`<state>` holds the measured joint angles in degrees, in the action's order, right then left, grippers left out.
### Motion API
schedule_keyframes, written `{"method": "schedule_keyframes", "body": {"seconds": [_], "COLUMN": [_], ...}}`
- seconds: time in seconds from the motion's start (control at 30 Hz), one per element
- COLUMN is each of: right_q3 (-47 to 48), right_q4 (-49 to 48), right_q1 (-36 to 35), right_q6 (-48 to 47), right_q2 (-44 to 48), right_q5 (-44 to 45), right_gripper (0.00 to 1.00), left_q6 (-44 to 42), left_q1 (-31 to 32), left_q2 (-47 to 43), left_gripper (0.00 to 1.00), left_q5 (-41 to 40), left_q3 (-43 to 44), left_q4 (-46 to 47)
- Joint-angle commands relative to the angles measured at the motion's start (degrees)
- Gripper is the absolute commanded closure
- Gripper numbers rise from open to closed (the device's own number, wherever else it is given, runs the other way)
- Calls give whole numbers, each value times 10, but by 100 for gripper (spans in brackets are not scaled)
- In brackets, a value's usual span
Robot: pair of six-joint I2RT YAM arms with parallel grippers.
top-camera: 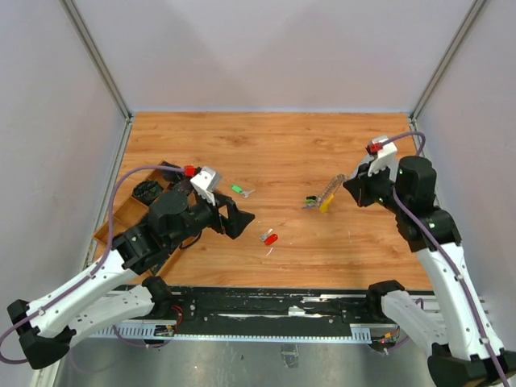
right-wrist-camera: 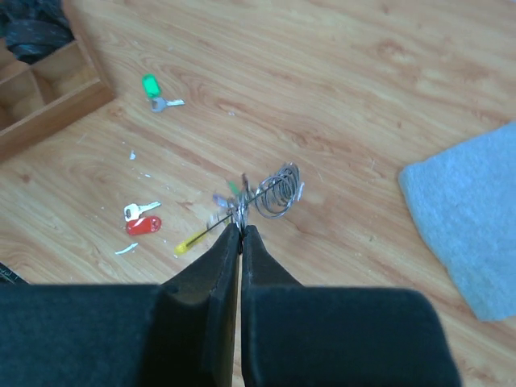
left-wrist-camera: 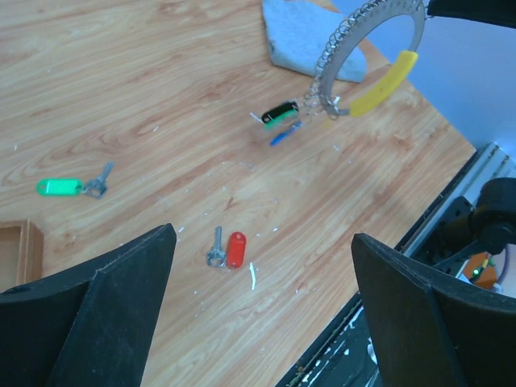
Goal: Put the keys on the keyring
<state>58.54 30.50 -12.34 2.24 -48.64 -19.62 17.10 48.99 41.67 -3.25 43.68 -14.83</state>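
Note:
The keyring (top-camera: 322,197), a coiled silver ring with a yellow piece and small green and blue keys on it, is held well above the table at mid-right. My right gripper (right-wrist-camera: 241,230) is shut on the keyring (right-wrist-camera: 276,192). A red-headed key (top-camera: 271,239) lies with a silver key beside it on the wood in the middle. A green-headed key (top-camera: 239,190) lies farther back. My left gripper (left-wrist-camera: 262,239) is open and empty above the red key (left-wrist-camera: 235,249), which lies just past the fingertips. The green key (left-wrist-camera: 58,187) is off to its left.
A wooden compartment tray (top-camera: 121,211) holding dark items sits at the left edge, partly under the left arm. A grey cloth (right-wrist-camera: 466,218) lies on the table near the right gripper. A small white scrap (left-wrist-camera: 252,276) lies beside the red key.

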Motion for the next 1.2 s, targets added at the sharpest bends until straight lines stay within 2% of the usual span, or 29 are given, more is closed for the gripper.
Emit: {"method": "schedule_keyframes", "body": {"seconds": [0.0, 0.17, 0.37, 0.6, 0.93, 1.17], "right_q3": [-5, -15, -33, -5, 2, 0], "right_q4": [-57, -73, -82, -77, -145, -206], "right_q1": [-8, -39, -151, -239, -274, -278], "right_q6": [-50, -77, -165, -190, -183, -183], "right_q2": [73, 112, 132, 90, 70, 67], "right_q5": [-65, -114, -73, -59, -122, -158], "right_gripper": [100, 100, 100, 100, 100, 100], "left_q6": [-22, -39, -58, -89, -147, -212], "left_q1": [3, 3, 9, 68, 82, 84], "left_q2": [5, -8, -3, -11, -41, -20], "left_gripper": [5, 10, 24, 37, 64, 65], "left_q5": [53, 76, 112, 119, 218, 223], "left_q3": [34, 43, 58, 47, 7, 16], "left_q4": [38, 70, 96, 159, 251, 256]}}
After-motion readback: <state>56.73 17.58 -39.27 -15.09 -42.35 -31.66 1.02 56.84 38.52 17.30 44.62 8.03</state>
